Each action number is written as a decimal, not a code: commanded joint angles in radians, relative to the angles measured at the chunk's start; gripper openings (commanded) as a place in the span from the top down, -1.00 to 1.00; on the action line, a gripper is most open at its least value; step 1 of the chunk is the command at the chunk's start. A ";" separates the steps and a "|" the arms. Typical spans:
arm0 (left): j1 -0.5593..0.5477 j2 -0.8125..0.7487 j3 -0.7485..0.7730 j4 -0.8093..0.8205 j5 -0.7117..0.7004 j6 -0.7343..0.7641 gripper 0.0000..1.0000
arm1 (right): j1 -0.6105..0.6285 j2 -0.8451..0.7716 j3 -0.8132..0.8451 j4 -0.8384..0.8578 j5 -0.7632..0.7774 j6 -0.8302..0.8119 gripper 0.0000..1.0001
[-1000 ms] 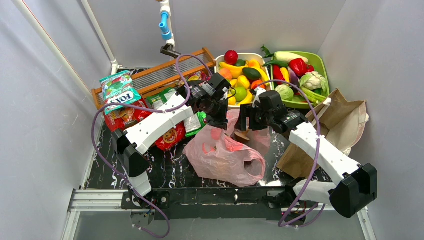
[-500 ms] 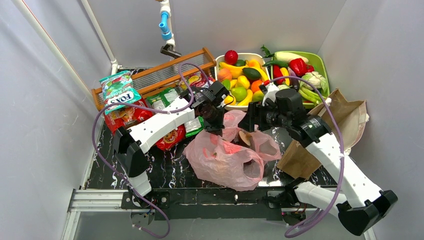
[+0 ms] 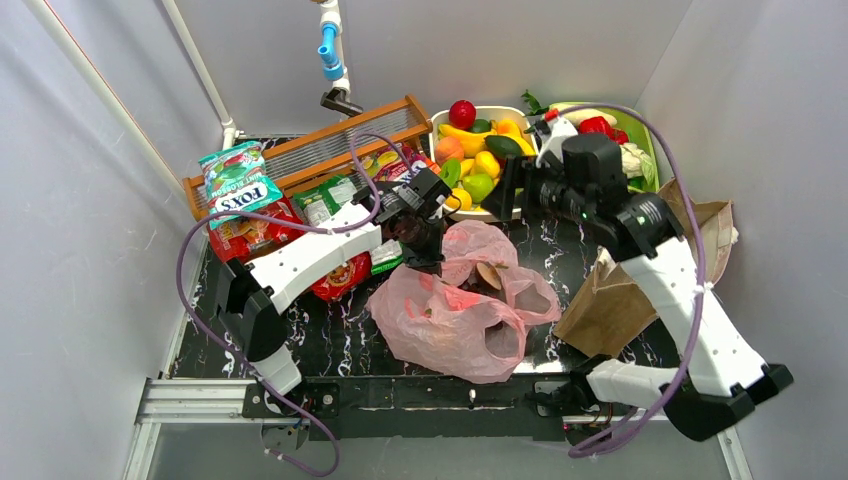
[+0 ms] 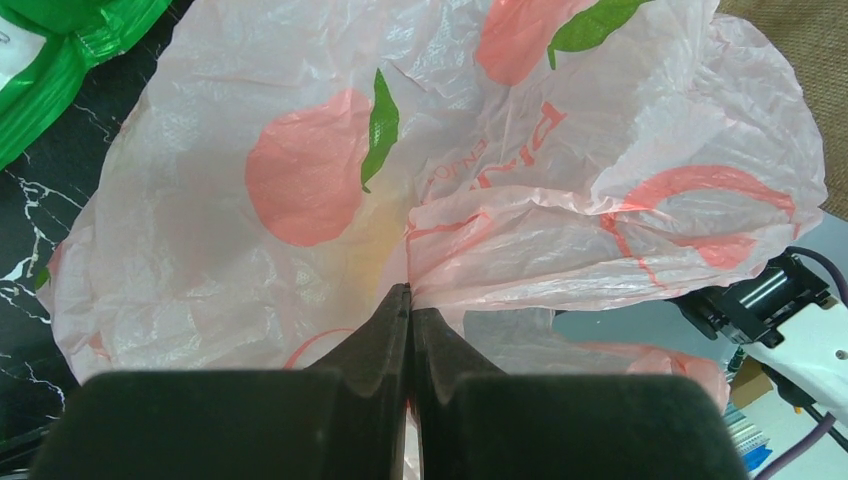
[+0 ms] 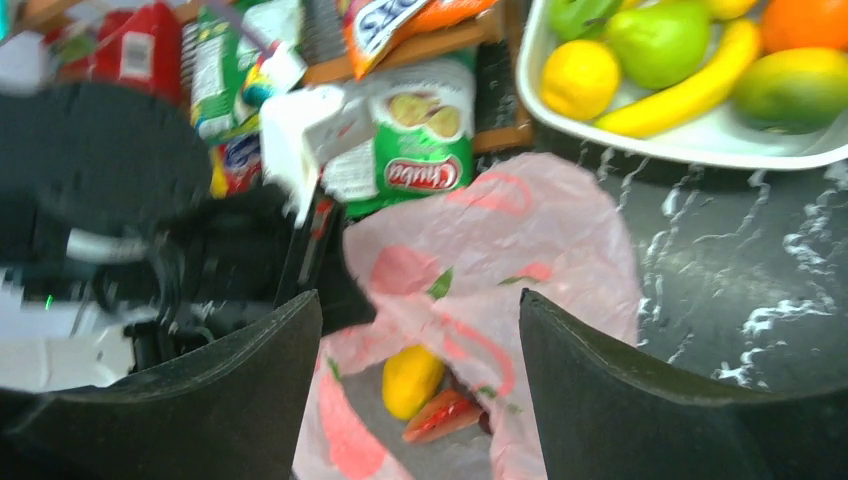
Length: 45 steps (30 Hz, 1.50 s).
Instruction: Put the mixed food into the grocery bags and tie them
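bench (image 3: 330,345): black marbled top. brown paper bag (image 3: 612,300) lies slumped at the right edge. pink bag (image 3: 440,320) lies crumpled mid-bench, toward the near edge, mouth open. white basket (image 5: 690,150) of fruit at the far edge; snack packets (image 3: 240,190) at the far left corner. left tool (image 4: 408,298) clenched on a fold of the pink bag's film. right tool (image 5: 420,320) released, jaws wide, above the bag's far side, holding nothing. yellow fruit (image 5: 412,380) and a red piece (image 5: 440,416) lie inside the pink bag.
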<state>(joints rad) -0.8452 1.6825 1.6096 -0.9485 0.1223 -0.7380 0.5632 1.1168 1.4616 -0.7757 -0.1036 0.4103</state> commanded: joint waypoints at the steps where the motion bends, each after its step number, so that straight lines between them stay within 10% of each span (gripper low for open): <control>1: 0.007 -0.088 -0.040 -0.001 0.012 -0.018 1.00 | -0.018 0.152 0.185 -0.088 0.191 -0.035 -0.59; 24: 0.008 -0.157 -0.162 0.031 0.005 -0.045 1.00 | -0.437 0.780 0.722 -0.425 0.265 0.092 -0.82; 45: 0.008 -0.142 -0.187 0.073 0.024 -0.034 1.00 | -0.614 0.992 0.712 -0.357 0.153 0.197 -0.87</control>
<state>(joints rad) -0.8452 1.5639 1.4437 -0.8745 0.1299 -0.7776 -0.0505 2.0739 2.1487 -1.1500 0.0490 0.5873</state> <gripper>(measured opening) 0.009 0.930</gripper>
